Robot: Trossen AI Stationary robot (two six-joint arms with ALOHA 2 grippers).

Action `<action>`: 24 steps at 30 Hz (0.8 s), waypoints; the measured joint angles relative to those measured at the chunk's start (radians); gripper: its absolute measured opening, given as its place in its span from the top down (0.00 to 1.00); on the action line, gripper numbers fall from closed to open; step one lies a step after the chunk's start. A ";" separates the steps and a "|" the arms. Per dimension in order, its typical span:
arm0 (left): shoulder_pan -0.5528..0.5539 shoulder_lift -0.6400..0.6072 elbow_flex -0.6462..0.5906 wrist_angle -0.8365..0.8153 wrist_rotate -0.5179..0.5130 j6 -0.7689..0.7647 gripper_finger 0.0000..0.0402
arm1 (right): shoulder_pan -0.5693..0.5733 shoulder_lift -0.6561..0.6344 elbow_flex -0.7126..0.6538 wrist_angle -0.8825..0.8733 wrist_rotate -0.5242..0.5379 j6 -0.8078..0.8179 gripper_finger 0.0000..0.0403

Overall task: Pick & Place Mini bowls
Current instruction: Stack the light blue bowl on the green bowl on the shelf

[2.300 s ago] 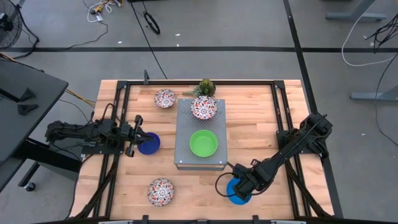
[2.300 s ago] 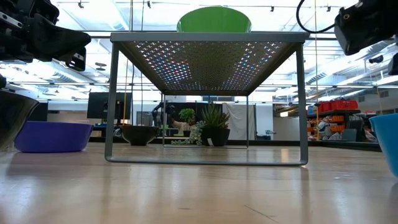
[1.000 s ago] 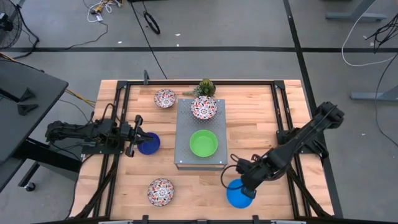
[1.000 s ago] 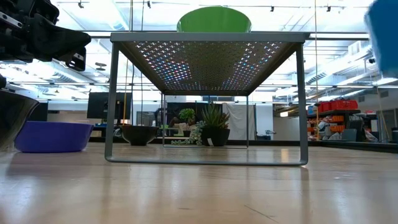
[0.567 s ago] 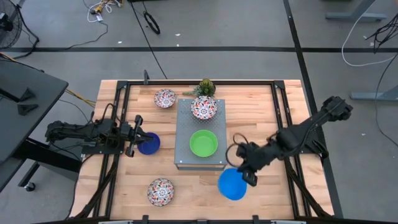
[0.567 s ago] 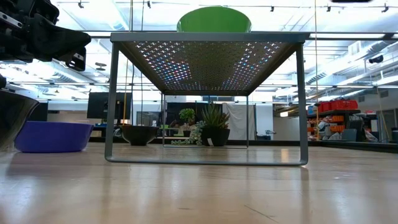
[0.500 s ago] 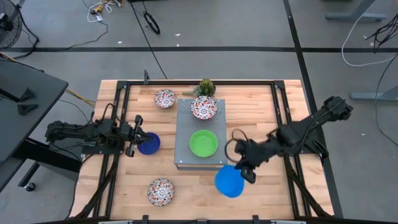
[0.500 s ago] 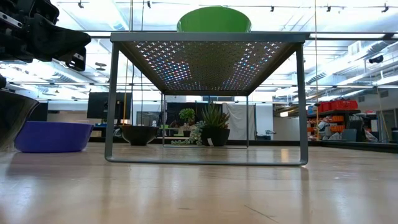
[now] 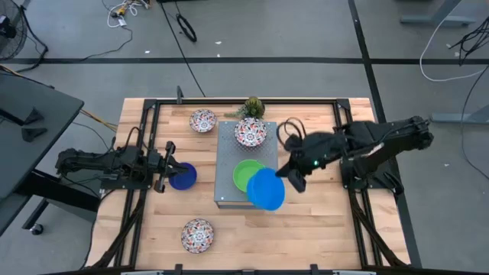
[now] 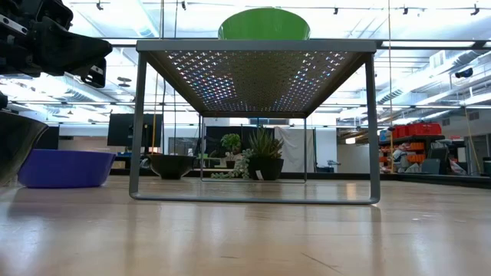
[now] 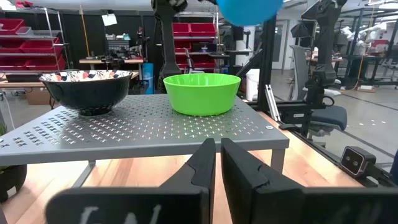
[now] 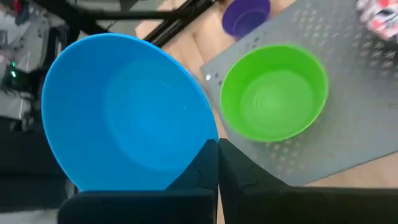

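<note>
We see the right gripper [image 9: 294, 180] clamped on the light blue bowl's [image 9: 266, 189] rim, holding it above the grey box's [image 9: 228, 164] near corner, overlapping the green bowl [image 9: 243, 173]. The left gripper [image 9: 164, 176] sits closed beside the dark blue bowl [image 9: 184, 176].

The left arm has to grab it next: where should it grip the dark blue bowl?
By the rim: the dark blue bowl sits upright and open-topped on the table. The left tool, shut, is right beside it, so pinch the near wall, one finger inside, from that side.

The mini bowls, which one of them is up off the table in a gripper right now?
The light blue bowl: the right gripper holds it by the rim above the grey perforated box, beside the green bowl. The others all rest on surfaces.
</note>
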 joint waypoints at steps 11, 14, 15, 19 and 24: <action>0.000 0.000 0.000 0.000 0.000 0.000 0.93 | -0.104 0.064 0.137 -0.095 -0.074 -0.021 1.00; 0.000 0.000 0.000 0.000 0.000 0.000 0.93 | -0.116 0.094 0.172 -0.134 -0.094 -0.028 1.00; 0.000 0.000 0.000 0.000 0.000 0.000 0.93 | -0.120 0.105 0.182 -0.148 -0.104 -0.031 1.00; 0.000 0.000 0.000 0.000 0.000 0.000 0.93 | -0.140 0.141 0.212 -0.184 -0.120 -0.036 1.00; 0.000 0.000 0.000 0.000 0.000 0.000 0.93 | -0.175 0.180 0.235 -0.217 -0.156 -0.036 1.00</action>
